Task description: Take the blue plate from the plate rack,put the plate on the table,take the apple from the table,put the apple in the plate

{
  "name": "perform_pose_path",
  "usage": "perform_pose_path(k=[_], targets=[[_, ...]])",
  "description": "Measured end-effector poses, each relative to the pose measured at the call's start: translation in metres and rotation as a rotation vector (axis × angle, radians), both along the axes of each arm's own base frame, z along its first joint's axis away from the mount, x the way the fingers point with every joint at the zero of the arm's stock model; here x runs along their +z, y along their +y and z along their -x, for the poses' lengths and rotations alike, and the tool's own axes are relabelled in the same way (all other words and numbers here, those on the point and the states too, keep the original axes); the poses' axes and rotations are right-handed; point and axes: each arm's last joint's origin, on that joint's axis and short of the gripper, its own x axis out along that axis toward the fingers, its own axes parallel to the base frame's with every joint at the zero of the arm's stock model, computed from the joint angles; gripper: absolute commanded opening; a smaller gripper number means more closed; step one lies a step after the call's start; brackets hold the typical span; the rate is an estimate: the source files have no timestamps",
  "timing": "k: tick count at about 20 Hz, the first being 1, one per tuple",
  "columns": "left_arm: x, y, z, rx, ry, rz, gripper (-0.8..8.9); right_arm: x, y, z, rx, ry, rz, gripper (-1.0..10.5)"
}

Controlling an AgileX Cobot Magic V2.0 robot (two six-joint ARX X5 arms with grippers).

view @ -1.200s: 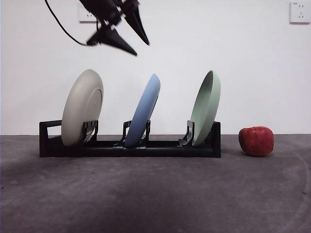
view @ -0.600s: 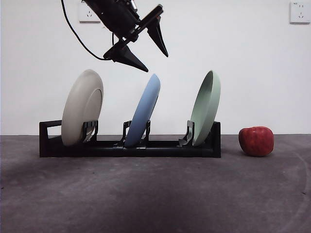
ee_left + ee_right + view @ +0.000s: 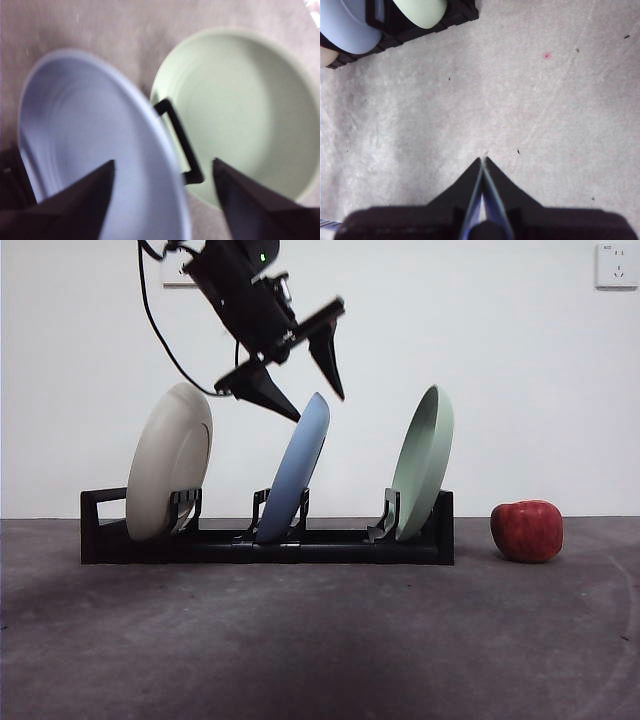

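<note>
left gripper (image 3: 310,397) fingers spread, straddling blue plate (image 3: 296,471) rim | right gripper (image 3: 483,165) clenched, empty | risk: rim slips, knocks pale-green plate (image 3: 424,462)

The left tool (image 3: 312,408) hangs with its jaws spread, one on each side of the top rim of the round, shallow, matte pale-blue plate (image 3: 297,472). That plate stands directly below the tool, leaning in the middle slot of the long, low black plastic rack (image 3: 265,545) on the dark grey mottled surface (image 3: 320,640). Left of the tool stands a cream plate (image 3: 168,462), right of it a pale-green plate (image 3: 423,462). Farther right, beyond the rack's end, the round red apple (image 3: 527,530) sits on the surface.
</note>
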Motion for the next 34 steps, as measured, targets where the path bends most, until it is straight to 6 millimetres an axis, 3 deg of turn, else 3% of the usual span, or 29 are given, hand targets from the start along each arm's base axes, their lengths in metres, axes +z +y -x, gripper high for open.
perform_pose_path(k=[4,9,12,20,23,27,31,34], targets=[[-0.004,-0.005,0.001,-0.015,0.006,0.003,1.22,-0.001,0.000,0.001,-0.002,0.016,0.011,0.1],[-0.005,-0.006,0.002,-0.017,0.026,-0.007,1.07,-0.001,0.000,0.002,0.000,0.024,0.011,0.1],[-0.005,-0.006,0.003,-0.023,0.037,-0.004,0.17,-0.001,0.000,0.002,0.000,0.025,0.011,0.1],[0.004,-0.003,0.008,-0.003,0.067,-0.014,0.18,-0.001,0.000,0.002,0.000,0.025,0.012,0.1],[0.023,0.001,0.013,-0.002,0.070,-0.013,0.18,-0.001,0.000,0.002,0.000,0.025,0.012,0.1],[0.075,0.006,0.028,-0.013,0.004,0.026,0.18,-0.001,0.000,0.002,0.000,0.025,0.012,0.1],[0.121,0.015,0.058,-0.051,-0.040,0.031,0.18,-0.001,0.000,0.002,0.004,0.023,0.014,0.1],[0.143,0.009,0.082,-0.150,-0.096,0.053,0.17,-0.001,0.000,0.002,0.003,0.021,0.023,0.1]])
